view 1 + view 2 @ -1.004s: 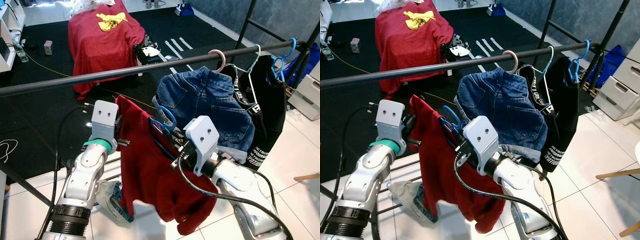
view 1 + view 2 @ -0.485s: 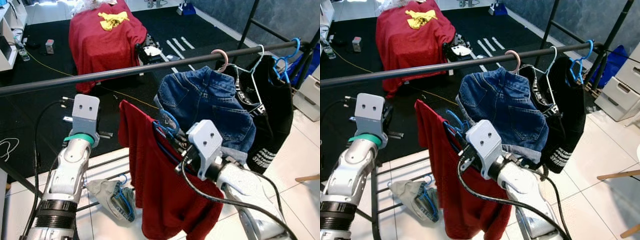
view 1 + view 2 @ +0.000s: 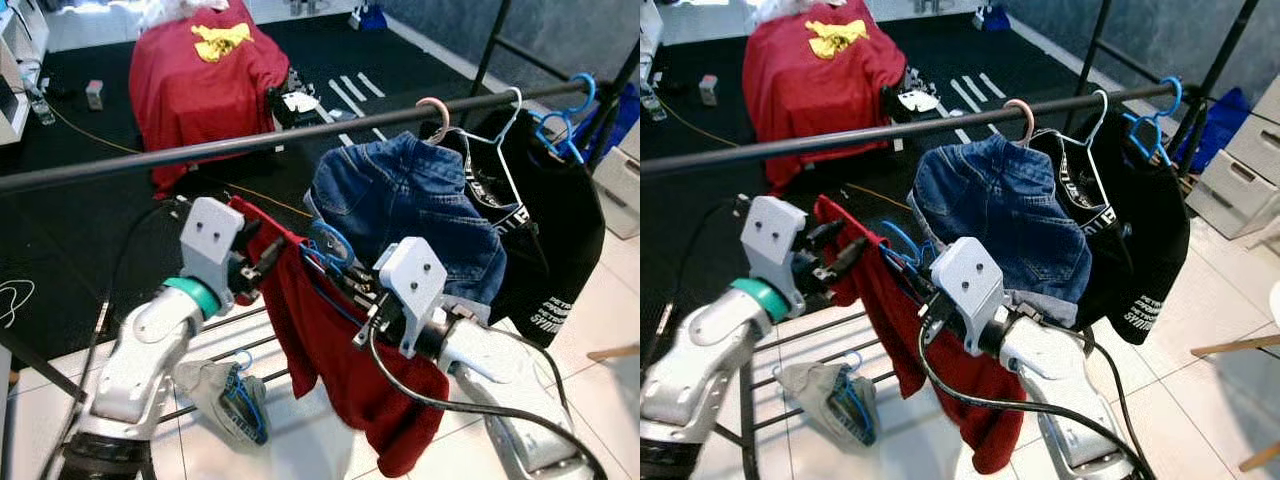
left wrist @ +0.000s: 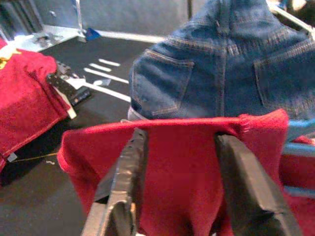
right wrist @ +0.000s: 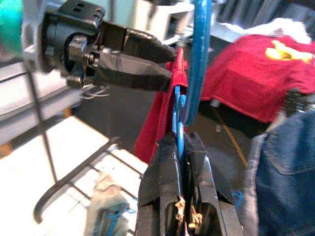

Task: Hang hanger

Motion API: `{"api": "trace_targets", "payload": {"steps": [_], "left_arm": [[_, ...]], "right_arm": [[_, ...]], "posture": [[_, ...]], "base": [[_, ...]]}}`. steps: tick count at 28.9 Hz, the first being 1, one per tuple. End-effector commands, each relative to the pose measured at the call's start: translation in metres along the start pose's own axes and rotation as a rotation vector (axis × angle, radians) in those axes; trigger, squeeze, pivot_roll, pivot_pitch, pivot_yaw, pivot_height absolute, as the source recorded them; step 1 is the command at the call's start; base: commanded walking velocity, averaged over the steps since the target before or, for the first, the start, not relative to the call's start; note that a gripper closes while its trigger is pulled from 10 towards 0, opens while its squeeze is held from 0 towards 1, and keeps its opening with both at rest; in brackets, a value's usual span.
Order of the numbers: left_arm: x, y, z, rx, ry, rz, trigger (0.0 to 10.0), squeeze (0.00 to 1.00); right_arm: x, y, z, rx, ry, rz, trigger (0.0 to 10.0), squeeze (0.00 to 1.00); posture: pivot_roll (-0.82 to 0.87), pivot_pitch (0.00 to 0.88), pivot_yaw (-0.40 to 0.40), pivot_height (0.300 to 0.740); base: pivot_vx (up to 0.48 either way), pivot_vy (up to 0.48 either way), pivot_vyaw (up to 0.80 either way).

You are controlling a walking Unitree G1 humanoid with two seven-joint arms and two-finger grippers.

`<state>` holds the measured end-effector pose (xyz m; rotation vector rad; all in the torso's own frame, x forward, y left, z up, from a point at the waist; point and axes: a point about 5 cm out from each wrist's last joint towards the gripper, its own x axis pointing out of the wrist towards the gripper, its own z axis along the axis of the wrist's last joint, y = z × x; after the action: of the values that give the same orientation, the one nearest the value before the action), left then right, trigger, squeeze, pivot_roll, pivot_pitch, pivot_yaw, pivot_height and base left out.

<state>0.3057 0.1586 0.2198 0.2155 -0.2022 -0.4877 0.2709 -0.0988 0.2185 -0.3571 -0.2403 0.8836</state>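
From the head views, our right gripper [image 3: 345, 285] holds the blue hanger [image 3: 330, 245] below the rail [image 3: 250, 145], so its hook can reach up. In the left wrist view, our left gripper [image 4: 179, 147] is just in front of the red shirt [image 4: 182, 162], fingers spread, not yet holding its shoulder. In the right wrist view, the fingers pinch the hanger's wire.

Denim shorts [image 3: 420, 205] hanging on pink hanger [image 3: 436, 112], next to black tee [image 3: 545, 235] w/ white print hanging beside it. Red cloth [image 3: 205, 75] w/ yellow item [image 3: 222, 38] draping over smth on black floor mat [image 3: 70, 200] in bkgd. Grey cloth [image 3: 228, 395] lying on rack's low bars above white tile floor [image 3: 600, 300]. Drawer unit [image 3: 1252, 150] standing far right.
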Motion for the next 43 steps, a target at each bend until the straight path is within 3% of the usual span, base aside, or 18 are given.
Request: {"api": "trace_targets", "payload": {"steps": [1,5,8,9,11,16,21,22,24,27,29,31,32,41,43], "left_arm": [[-0.007,0.003,-0.003,-0.005,0.019,-0.003,10.0,1.00],[-0.021,0.017,-0.013,0.061,0.078,0.100,10.0,1.00],[-0.028,0.023,-0.015,0.063,0.098,0.160,10.0,1.00],[-0.034,0.027,-0.018,0.061,0.110,0.208,10.0,0.00],[-0.049,0.033,-0.023,0.061,0.145,0.324,10.0,0.00],[-0.065,0.037,-0.027,0.039,0.172,0.436,10.0,0.00],[-0.071,0.021,-0.027,-0.032,0.171,0.457,10.0,0.00],[-0.069,0.013,-0.024,-0.057,0.162,0.432,10.0,0.00],[-0.069,0.013,-0.024,-0.057,0.162,0.432,10.0,0.00],[-0.061,-0.008,-0.013,-0.146,0.117,0.373,10.0,0.00],[-0.061,-0.008,-0.013,-0.146,0.117,0.373,10.0,0.00],[-0.042,-0.024,-0.002,-0.204,0.057,0.331,10.0,0.00],[-0.036,-0.028,0.001,-0.197,0.045,0.317,10.0,0.00],[-0.031,-0.037,0.002,-0.129,0.047,0.255,10.0,0.00],[-0.025,-0.041,0.000,-0.110,0.050,0.261,10.0,0.00]], "right_arm": [[0.000,0.003,0.003,0.009,-0.028,0.049,10.0,0.00],[0.004,0.000,0.004,0.006,-0.038,0.110,10.0,0.00],[0.009,-0.003,0.005,0.016,-0.049,0.120,10.0,0.00],[0.013,-0.006,0.004,0.025,-0.056,0.122,10.0,0.00],[0.022,-0.011,0.002,0.031,-0.065,0.133,10.0,0.00],[0.030,-0.014,0.003,0.037,-0.079,0.154,10.0,0.00],[0.039,-0.020,0.002,0.056,-0.093,0.186,10.0,0.00],[0.042,-0.022,0.001,0.053,-0.093,0.196,10.0,0.00],[0.042,-0.022,0.001,0.053,-0.093,0.196,10.0,0.00],[0.049,-0.024,0.001,0.047,-0.098,0.219,10.0,0.00],[0.049,-0.024,0.001,0.047,-0.098,0.219,10.0,0.00],[0.057,-0.021,0.005,0.043,-0.118,0.259,10.0,0.00],[0.059,-0.019,0.006,0.043,-0.125,0.279,10.0,0.00],[0.053,-0.018,0.007,0.035,-0.131,0.325,10.0,0.00],[0.050,-0.019,0.013,0.014,-0.147,0.341,10.0,0.00]], "posture": [[-0.10,0.135,0.100,0.740],[-0.10,0.137,0.085,0.740],[-0.09,0.140,0.072,0.740],[-0.08,0.143,0.066,0.740],[-0.08,0.151,0.054,0.740],[-0.07,0.154,0.045,0.740],[-0.06,0.156,0.024,0.740],[-0.05,0.156,0.008,0.740],[-0.05,0.156,0.008,0.740],[-0.03,0.154,-0.017,0.740],[-0.03,0.154,-0.017,0.740],[-0.03,0.151,-0.033,0.740],[-0.03,0.152,-0.036,0.740],[-0.05,0.155,-0.029,0.740],[-0.07,0.155,-0.024,0.740]], "base": [[0.000,0.000,0.00],[0.000,0.000,0.00],[0.000,0.000,0.00],[0.000,0.000,0.00],[0.000,0.000,0.00],[0.000,0.000,0.00],[0.000,0.000,0.00],[0.000,0.000,0.00],[0.000,0.000,0.00],[0.000,0.000,0.00],[0.000,0.000,0.00],[0.000,0.000,0.00],[0.000,0.000,0.00],[0.000,0.000,0.00],[0.000,0.000,0.00]]}}
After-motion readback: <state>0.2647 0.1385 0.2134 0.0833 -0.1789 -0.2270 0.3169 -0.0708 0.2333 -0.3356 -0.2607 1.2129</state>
